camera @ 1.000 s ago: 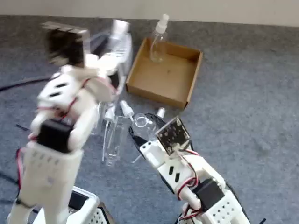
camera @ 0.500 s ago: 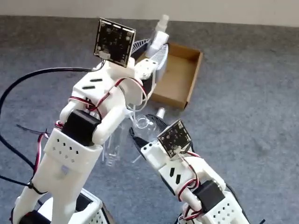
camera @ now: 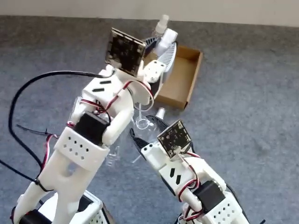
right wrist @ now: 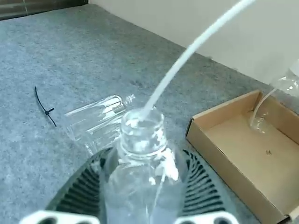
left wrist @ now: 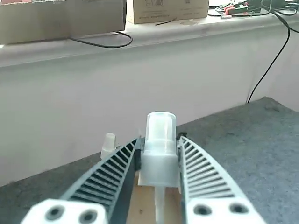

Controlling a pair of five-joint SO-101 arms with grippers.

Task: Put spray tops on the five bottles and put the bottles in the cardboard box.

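Soft, even light covers the carpet in the high view, and shadows on it are faint. In the right wrist view, bright glints sit on the bottle near the box. Beyond the box in the left wrist view, the wall glows pale, nearly swallowing the white spray top.

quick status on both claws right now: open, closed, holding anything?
Left claw: closed on a spray top.
Right claw: closed on a bottle.
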